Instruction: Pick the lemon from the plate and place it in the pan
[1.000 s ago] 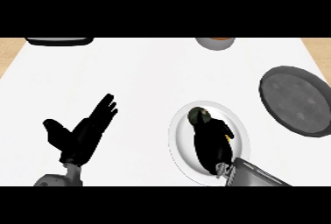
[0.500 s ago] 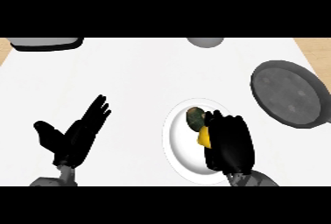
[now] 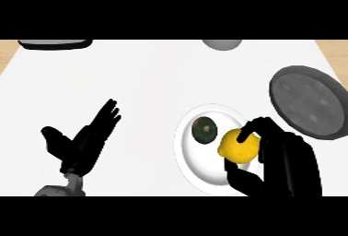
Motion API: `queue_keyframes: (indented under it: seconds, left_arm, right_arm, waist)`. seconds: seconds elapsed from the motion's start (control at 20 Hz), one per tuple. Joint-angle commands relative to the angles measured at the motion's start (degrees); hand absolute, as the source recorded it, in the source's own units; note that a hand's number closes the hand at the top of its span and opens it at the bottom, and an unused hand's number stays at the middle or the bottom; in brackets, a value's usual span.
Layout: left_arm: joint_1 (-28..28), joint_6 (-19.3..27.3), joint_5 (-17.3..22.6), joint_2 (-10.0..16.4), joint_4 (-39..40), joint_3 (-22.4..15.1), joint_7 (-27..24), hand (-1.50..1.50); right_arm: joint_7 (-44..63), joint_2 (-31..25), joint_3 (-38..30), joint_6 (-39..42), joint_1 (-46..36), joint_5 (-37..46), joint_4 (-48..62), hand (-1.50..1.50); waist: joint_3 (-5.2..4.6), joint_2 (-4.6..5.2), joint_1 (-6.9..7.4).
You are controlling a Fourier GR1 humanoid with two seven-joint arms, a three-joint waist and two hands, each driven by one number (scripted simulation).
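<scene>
A yellow lemon (image 3: 238, 146) sits over the right side of the white plate (image 3: 197, 173), and my right hand (image 3: 289, 161) has fingers and thumb curled round it from the right. A dark green round item (image 3: 204, 130) lies on the plate just left of the lemon. The grey round pan (image 3: 309, 101) rests on the counter up and to the right of the plate. My left hand (image 3: 85, 143) rests open at the lower left, fingers pointing up.
A grey bowl (image 3: 222, 44) shows at the top edge right of centre. A dark flat object (image 3: 54, 44) lies at the top left. The white counter (image 3: 136, 78) ends in wooden strips at both upper corners.
My right hand has shifted right on the plate and closed round the lemon, uncovering the dark green item. The whole scene has slid left and up in view. The left hand keeps its pose.
</scene>
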Motion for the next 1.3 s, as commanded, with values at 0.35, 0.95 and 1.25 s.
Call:
queue_keyframes:
  seconds: [0.35, 0.95, 1.25]
  left_arm:
    - [1.76, -2.92, 0.33, 0.08, -1.74, 0.76, 0.14, 0.00]
    - [-3.40, -4.56, -0.24, -0.47, 2.11, 2.27, 1.67, 0.00]
    - [-3.56, -0.21, -3.44, -3.67, -0.53, -0.12, 3.91, 0.00]
  right_arm:
    - [-19.12, -6.26, -23.80, -12.78, 5.76, -20.74, 7.83, 1.50]
    - [-35.80, -9.40, -37.57, -31.00, -9.28, -18.23, 44.10, 1.50]
    - [-48.21, -12.70, -45.28, -38.90, -19.30, -25.32, 65.06, 1.50]
  waist:
    - [-0.05, 0.33, 1.50]
    - [-0.02, 0.58, 2.23]
    - [0.02, 0.62, 2.56]
